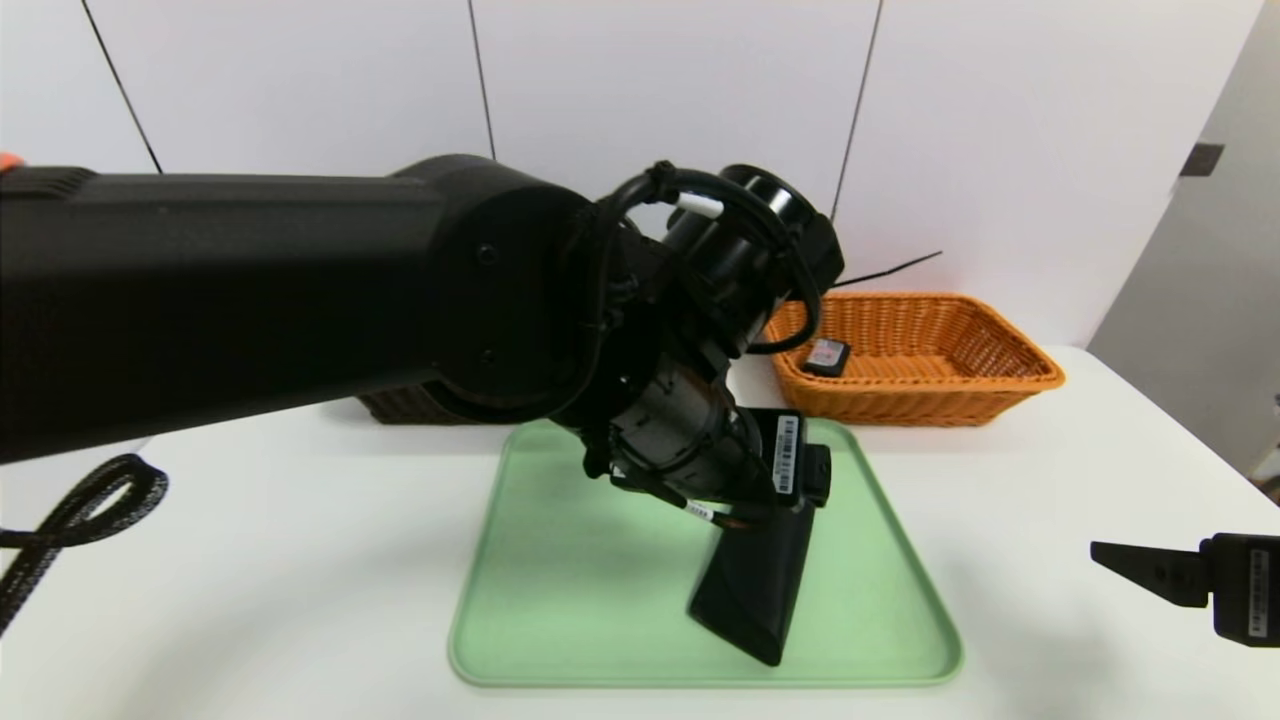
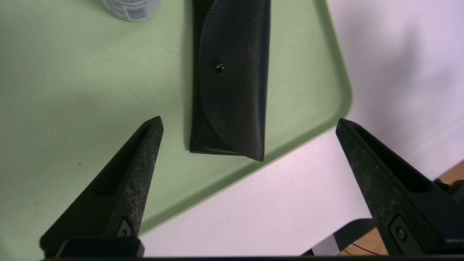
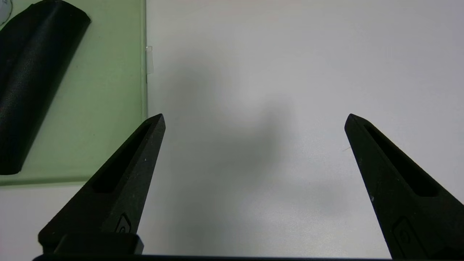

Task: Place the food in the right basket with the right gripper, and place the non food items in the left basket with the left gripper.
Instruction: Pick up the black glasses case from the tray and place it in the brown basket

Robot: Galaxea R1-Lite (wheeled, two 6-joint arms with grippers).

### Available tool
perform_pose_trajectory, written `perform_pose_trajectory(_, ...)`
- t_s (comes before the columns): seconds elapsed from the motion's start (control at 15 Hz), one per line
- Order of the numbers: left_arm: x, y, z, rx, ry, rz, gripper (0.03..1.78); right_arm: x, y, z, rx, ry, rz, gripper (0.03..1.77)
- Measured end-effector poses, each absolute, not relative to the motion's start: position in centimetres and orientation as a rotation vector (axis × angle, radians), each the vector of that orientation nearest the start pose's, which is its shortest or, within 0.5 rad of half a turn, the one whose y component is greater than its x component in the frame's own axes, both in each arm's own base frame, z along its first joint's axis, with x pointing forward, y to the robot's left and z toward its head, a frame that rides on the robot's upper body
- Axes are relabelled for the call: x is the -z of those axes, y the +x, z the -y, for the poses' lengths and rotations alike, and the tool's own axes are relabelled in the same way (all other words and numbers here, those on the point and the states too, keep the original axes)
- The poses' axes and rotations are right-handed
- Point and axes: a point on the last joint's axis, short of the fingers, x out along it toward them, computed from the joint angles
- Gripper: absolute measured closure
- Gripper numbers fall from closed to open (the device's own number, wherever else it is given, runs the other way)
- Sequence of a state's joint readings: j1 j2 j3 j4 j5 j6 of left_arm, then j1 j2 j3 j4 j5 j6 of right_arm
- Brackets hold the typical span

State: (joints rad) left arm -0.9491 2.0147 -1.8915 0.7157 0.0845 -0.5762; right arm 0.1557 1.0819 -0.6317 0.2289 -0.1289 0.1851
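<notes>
A black glasses case [image 2: 232,79] lies on the green tray [image 2: 72,72], one end close to the tray's rim. My left gripper [image 2: 249,121] hovers above that end, open and empty, with the case between and beyond its fingers. In the head view my left arm hides the back middle of the tray [image 1: 540,600], and the case [image 1: 750,590] shows below the wrist. A white labelled can [image 2: 130,9] stands farther along the tray. My right gripper [image 3: 255,116] is open over bare table beside the tray [image 3: 108,108], low on the right in the head view [image 1: 1140,570].
An orange wicker basket [image 1: 940,390] stands at the back right with a small dark packet [image 1: 826,356] inside. A dark brown basket [image 1: 400,408] is mostly hidden behind my left arm. The white table's edge [image 2: 326,232] runs close to the tray.
</notes>
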Motion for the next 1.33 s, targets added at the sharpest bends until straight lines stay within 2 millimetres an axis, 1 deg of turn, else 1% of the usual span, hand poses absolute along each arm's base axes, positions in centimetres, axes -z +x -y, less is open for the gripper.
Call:
perform_pose_trajectory(0.13, -23.7, 22.3, 31.9, 0.519, -0.031, -0.950, 0.12, -19.3, 12.8, -1.7, 0.038, 0.083, -0.670, 0.09)
perform_pose_trajectory(0.27, -22.8, 22.2, 32.7, 0.525, 0.015, -0.960, 0.12, -19.2, 12.7, -1.7, 0.039, 0.083, -0.671, 0.09)
perform_pose_trajectory(0.47, -21.6, 22.5, 33.4, 0.512, 0.069, -0.961, 0.12, -19.2, 12.7, -1.7, 0.037, 0.083, -0.674, 0.09)
perform_pose_trajectory(1.0, -20.1, 22.8, 34.1, 0.479, 0.123, -0.964, 0.12, -19.1, 12.6, -1.7, 0.036, 0.081, -0.676, 0.09)
perform_pose_trajectory(1.33, -19.5, 22.4, 34.7, 0.489, 0.144, -0.972, 0.12, -19.1, 12.6, -1.7, 0.036, 0.082, -0.674, 0.09)
